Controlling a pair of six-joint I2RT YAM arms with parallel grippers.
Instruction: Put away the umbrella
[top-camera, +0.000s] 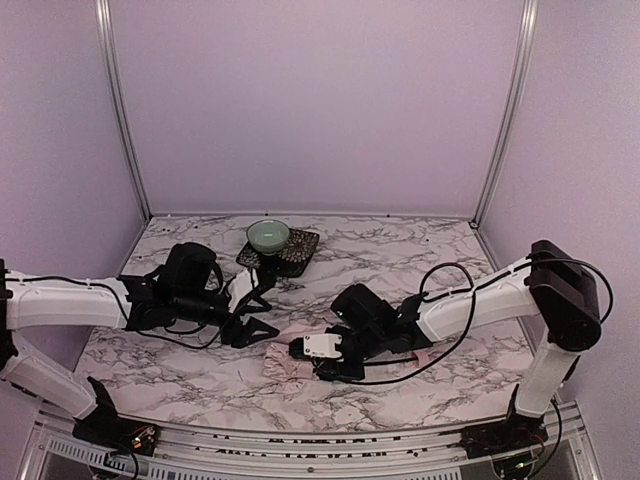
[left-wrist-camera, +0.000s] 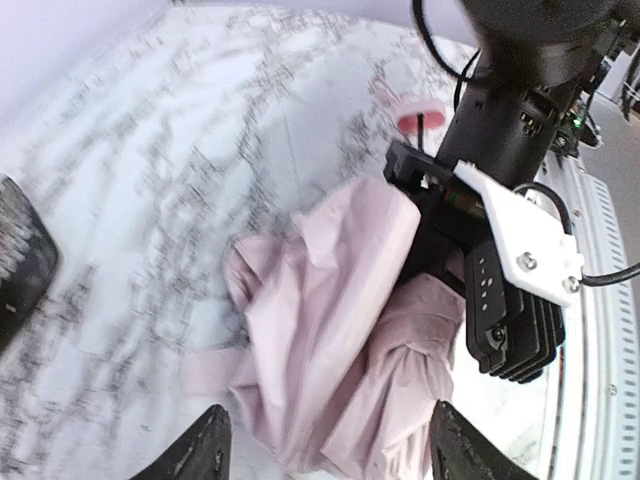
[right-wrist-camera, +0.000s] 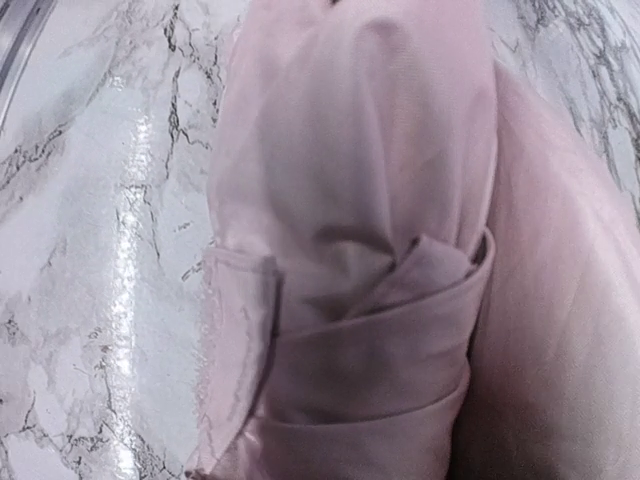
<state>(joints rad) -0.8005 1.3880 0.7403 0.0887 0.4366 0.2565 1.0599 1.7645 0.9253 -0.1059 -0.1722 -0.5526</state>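
Note:
The umbrella (top-camera: 286, 364) lies collapsed on the marble table near the front, a crumpled bundle of pale pink fabric. My right gripper (top-camera: 306, 352) comes in from the right and is shut on the bundle's middle. In the left wrist view the right gripper (left-wrist-camera: 432, 235) clamps the umbrella (left-wrist-camera: 330, 320), and the small pink handle (left-wrist-camera: 420, 120) on a thin black shaft shows behind it. My left gripper (left-wrist-camera: 330, 455) stands open just short of the fabric, with nothing between its fingers. In the right wrist view the wrapped umbrella (right-wrist-camera: 370, 250) fills the middle and right of the frame and hides the fingers.
A pale green bowl (top-camera: 267, 235) sits on a black patterned mat (top-camera: 300, 252) at the back centre, behind the left gripper (top-camera: 268, 312). The mat's edge (left-wrist-camera: 15, 250) shows at far left. Black cables trail from the right arm (top-camera: 450, 280). The table's front rail (left-wrist-camera: 600, 340) is close.

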